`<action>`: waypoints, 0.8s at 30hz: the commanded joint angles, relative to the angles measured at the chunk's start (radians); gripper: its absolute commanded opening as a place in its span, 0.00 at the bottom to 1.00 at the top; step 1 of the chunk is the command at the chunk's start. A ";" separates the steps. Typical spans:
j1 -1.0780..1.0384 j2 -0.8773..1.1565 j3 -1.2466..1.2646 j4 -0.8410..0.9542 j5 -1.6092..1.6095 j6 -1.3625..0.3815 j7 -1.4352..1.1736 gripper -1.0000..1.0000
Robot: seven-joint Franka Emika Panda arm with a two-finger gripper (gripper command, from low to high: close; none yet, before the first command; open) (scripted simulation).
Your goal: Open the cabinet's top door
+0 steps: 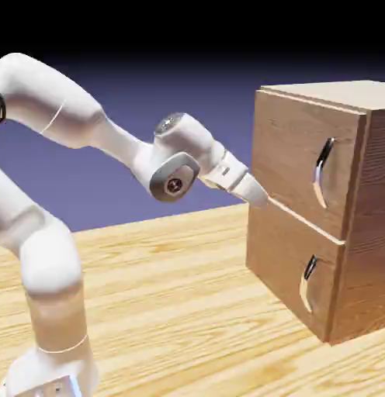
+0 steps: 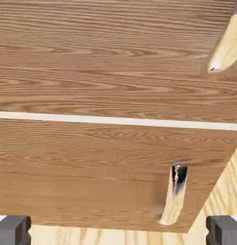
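Note:
The brown wood-grain cabinet (image 1: pixel 369 233) stands at the exterior view's right. Its top door (image 1: pixel 291 159) looks shut and carries a long curved silver handle (image 1: pixel 324 172) near its right edge. My gripper (image 1: pixel 258 196) is at the door's lower left corner, by the seam between the two panels and well left of the handle. In the hand view the top door (image 2: pixel 106 57) fills the upper half, with its handle (image 2: pixel 226 48) at the top right. The gripper (image 2: pixel 118 230) is open, its grey fingertips (image 2: pixel 13 229) wide apart with nothing between them.
Below the seam (image 2: pixel 115 119) is the lower panel (image 1: pixel 282 260) with a shorter curved handle (image 1: pixel 307 284), also seen in the hand view as the lower panel's handle (image 2: pixel 174 194). The light wooden table (image 1: pixel 172 295) stretches in front of the cabinet.

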 commanded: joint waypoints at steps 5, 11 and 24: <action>-0.151 0.152 0.145 0.029 -0.218 -0.032 -0.122 1.00; -0.331 0.335 0.318 0.063 -0.478 -0.071 -0.269 1.00; -0.722 0.730 0.694 0.137 -1.044 -0.155 -0.587 1.00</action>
